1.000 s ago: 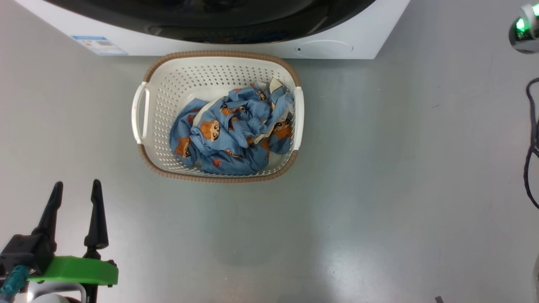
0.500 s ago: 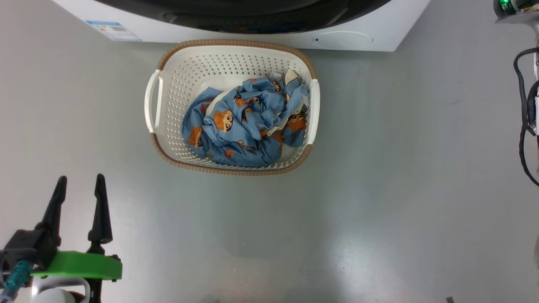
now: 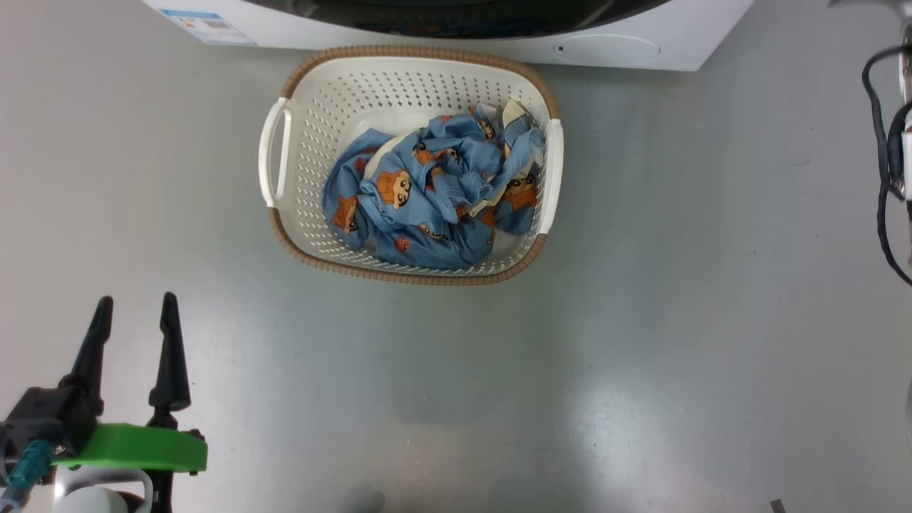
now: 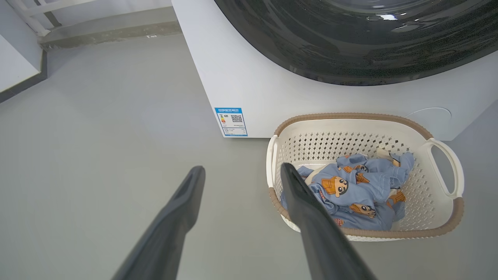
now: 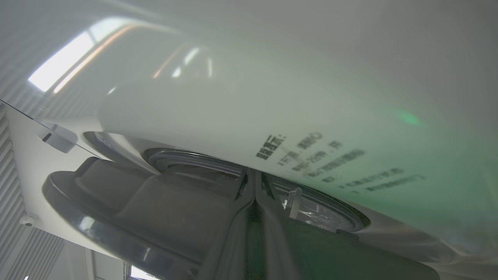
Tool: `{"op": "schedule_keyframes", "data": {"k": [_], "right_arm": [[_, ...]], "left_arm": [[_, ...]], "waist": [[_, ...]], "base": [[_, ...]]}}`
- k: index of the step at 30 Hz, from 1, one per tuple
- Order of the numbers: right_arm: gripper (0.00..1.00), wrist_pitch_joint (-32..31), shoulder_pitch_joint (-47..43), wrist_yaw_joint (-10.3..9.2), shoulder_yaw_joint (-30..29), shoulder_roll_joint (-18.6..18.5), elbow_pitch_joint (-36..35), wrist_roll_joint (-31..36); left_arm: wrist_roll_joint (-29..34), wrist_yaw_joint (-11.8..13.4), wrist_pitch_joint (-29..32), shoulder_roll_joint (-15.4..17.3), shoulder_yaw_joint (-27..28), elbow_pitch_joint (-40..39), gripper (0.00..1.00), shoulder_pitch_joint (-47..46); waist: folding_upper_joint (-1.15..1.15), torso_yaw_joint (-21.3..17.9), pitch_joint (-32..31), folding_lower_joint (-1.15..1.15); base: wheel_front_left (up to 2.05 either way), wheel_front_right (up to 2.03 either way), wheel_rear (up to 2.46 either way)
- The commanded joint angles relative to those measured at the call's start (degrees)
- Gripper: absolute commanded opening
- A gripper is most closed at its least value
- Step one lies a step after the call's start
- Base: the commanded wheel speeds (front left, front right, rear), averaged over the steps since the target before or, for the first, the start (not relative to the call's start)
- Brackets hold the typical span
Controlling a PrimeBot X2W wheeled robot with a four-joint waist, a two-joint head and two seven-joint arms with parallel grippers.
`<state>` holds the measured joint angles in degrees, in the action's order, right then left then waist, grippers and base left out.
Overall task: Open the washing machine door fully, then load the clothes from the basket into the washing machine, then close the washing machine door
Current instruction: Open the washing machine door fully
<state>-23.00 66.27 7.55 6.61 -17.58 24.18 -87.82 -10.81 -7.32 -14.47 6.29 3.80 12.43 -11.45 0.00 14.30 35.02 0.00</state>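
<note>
One basket (image 3: 356, 100) stands before the washing machine (image 4: 249, 70); left pincer (image 3: 137, 299) spread, right pincer (image 5: 255, 186) closed.

Open floor (image 3: 641, 320) flanks the basket (image 3: 406, 274), washing machine (image 3: 499, 44) behind.

Smooth grey floor (image 3: 641, 320) — faintly glossy (soft light patches) — white wall (image 4: 13, 58) beyond
</note>
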Motion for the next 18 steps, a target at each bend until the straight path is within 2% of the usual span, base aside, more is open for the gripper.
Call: {"op": "schedule_keyframes", "data": {"k": [1, 18], "right_arm": [[0.00, -0.19, 1.70, -0.06, 0.29, 1.11, -1.56, -0.33], [0.00, -3.83, 4.42, -0.06, 2.43, 1.56, -0.67, -2.29]], "left_arm": [[-0.64, -0.17, -0.52, 1.71, 2.24, -1.20, 1.00, 0.28], [-0.59, -0.17, -0.52, 1.82, 1.66, -1.45, 1.00, 1.58]], "waist": [[0.00, -0.07, 0.35, 0.00], [0.00, -0.06, 0.85, 0.00]], "base": [[0.00, 0.00, 0.00], [0.00, 0.00, 0.00]]}}
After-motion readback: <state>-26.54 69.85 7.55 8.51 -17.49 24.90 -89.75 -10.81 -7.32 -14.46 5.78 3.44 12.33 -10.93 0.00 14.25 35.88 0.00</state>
